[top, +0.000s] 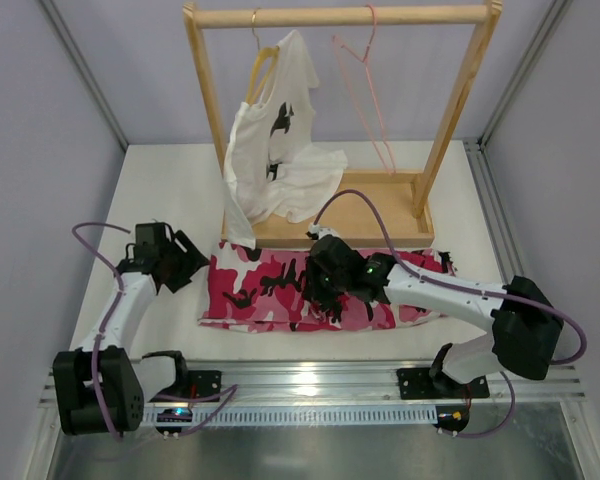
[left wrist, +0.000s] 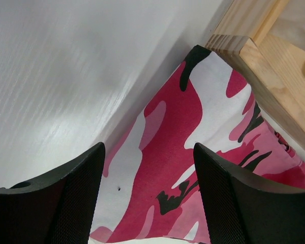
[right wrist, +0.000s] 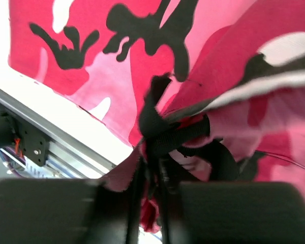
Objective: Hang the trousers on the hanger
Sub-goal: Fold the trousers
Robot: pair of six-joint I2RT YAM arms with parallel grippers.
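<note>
The trousers (top: 270, 290) are laid flat across the table (top: 170, 190), lengthwise left to right, just in front of the base of the wooden rack (top: 340, 16). Pink, white and black camouflage print is seen on them. Their far edge is touching or nearly touching the rack base.

The hanger (top: 363, 58), thin pink wire, is hung by its hook on the right part of the rack rail, with nothing on it. It is well apart from the trousers. A white T-shirt (top: 280, 150) with black print is draped on a wooden hanger (top: 260, 65) on the left part of the rail; its hem is dropped into the rack base.

The left gripper (top: 188, 265) is held at the left end of the trousers, released, with its fingers (left wrist: 66, 203) spread wide. In the left wrist view the trousers (left wrist: 193, 127) are seen below the gap, and nothing is held. Contact with the cloth is not made.

The right gripper (top: 322, 285) is lowered onto the middle of the trousers. In the right wrist view its fingers (right wrist: 56, 213) are blurred and nearly together, and a bunched fold of the trousers (right wrist: 117, 76) with a black strap is pinched between them. The cloth is raised into a ridge at the grip.
</note>
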